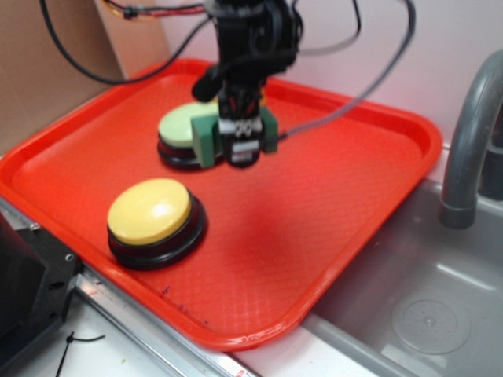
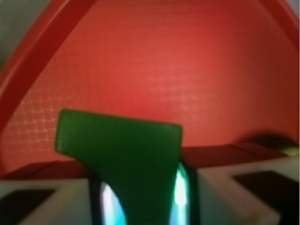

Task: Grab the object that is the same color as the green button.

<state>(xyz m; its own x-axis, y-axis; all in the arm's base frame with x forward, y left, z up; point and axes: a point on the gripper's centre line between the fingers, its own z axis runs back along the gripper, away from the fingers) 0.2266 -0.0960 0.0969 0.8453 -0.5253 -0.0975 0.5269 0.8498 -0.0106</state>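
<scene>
The object, a dark green arch block [image 1: 206,140], is clamped in my gripper [image 1: 240,148], sticking out on both sides of it and held a little above the red tray [image 1: 330,204]. Up close in the wrist view, the green block [image 2: 119,145] fills the gap of my gripper [image 2: 143,192], pinched between the white fingers [image 2: 239,187]. The green button [image 1: 182,126], a pale sage dome on a black base, sits on the tray just behind and left of the gripper, partly hidden by the block.
A yellow-domed button [image 1: 151,210] on a black base sits at the tray's front left. A grey sink basin [image 1: 424,314] and a grey faucet [image 1: 468,141] lie to the right of the tray. Cardboard [image 1: 47,71] stands at the back left.
</scene>
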